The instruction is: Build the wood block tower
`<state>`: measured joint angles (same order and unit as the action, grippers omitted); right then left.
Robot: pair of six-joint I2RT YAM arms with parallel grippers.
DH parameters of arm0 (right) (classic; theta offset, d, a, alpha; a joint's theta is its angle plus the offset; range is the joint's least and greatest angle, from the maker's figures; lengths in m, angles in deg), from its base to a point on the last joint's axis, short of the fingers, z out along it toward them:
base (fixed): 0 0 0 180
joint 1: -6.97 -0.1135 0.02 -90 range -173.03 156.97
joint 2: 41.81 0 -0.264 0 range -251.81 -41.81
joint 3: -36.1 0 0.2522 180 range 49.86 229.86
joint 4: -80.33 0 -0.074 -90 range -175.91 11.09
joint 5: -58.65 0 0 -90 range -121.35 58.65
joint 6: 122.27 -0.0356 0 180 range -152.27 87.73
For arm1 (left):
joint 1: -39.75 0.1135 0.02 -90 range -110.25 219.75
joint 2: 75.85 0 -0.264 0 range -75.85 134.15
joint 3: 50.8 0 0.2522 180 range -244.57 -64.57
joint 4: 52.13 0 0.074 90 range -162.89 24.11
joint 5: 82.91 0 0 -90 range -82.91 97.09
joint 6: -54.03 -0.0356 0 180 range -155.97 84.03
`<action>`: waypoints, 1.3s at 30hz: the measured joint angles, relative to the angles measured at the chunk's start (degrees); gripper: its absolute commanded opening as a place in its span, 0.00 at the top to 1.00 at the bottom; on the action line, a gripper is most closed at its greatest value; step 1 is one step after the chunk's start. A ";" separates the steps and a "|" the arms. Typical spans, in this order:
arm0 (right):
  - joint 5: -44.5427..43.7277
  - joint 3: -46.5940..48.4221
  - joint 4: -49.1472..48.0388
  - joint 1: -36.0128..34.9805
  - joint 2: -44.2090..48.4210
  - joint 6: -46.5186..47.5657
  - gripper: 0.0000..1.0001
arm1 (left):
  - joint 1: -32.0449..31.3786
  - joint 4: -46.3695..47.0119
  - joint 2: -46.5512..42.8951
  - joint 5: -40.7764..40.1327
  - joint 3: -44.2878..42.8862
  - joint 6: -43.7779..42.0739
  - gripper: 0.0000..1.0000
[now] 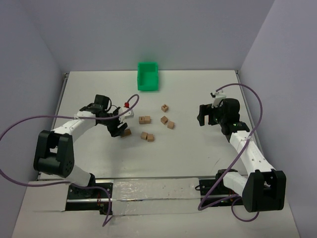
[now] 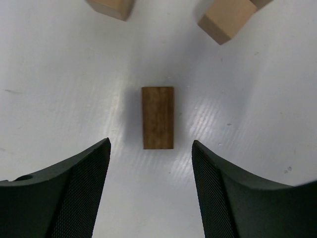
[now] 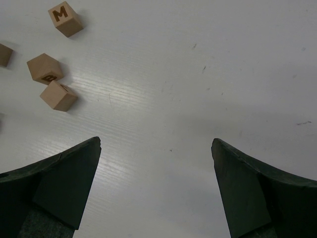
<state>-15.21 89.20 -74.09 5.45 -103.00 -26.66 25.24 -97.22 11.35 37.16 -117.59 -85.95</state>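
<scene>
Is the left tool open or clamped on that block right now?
Open. The left tool stands astride the wood block, bare table visible between each finger and the block.

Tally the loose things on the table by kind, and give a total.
wood blocks: 8
green bin: 1
Total: 9
</scene>
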 measured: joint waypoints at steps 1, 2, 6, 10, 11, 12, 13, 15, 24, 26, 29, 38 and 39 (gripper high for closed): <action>0.00 0.00 0.02 0.00 0.00 0.00 0.00 | -0.63 0.42 0.04 -0.30 0.60 0.15 0.28; 0.00 0.00 0.03 0.00 0.00 0.00 0.00 | -1.19 0.80 0.04 -0.54 1.07 0.31 0.28; 0.00 0.00 0.03 0.00 0.00 0.00 0.00 | -2.84 3.53 0.34 -2.11 1.82 1.50 0.30; 0.00 0.00 0.03 0.00 0.00 0.00 0.00 | -4.06 6.39 2.09 -3.56 1.83 2.53 0.31; 0.00 0.00 0.03 0.00 0.00 0.00 0.00 | -4.24 7.02 2.65 -3.97 1.83 2.86 0.32; 0.00 0.00 0.02 0.00 0.00 0.00 0.00 | -4.38 7.62 3.25 -4.35 1.83 3.14 0.32; 0.00 0.00 0.03 0.00 0.00 0.00 0.00 | -4.52 8.15 3.91 -4.66 1.83 3.34 0.33; 0.00 0.00 0.01 0.00 0.00 0.00 0.00 | -4.58 8.78 5.09 -5.14 1.83 3.68 0.34; 0.00 0.00 0.01 0.00 0.00 0.03 0.00 | -5.03 9.19 7.06 -5.85 1.91 3.45 0.69; 0.00 0.00 0.03 0.00 0.00 0.04 0.00 | -5.06 9.42 7.10 -5.83 2.00 3.30 0.79; 0.00 0.00 0.04 0.00 0.00 0.04 0.00 | -5.06 9.49 7.10 -5.77 2.00 3.17 0.92; 0.01 0.11 0.17 0.00 0.04 0.31 0.00 | -7.42 3.02 8.22 -6.43 -5.59 3.33 1.00; 0.02 0.11 0.24 0.00 0.10 0.41 0.00 | -8.17 1.93 8.64 -6.75 -7.78 3.33 1.00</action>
<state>-15.18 89.30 -73.85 5.45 -102.90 -26.25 17.08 -95.29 19.99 30.41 -125.37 -82.63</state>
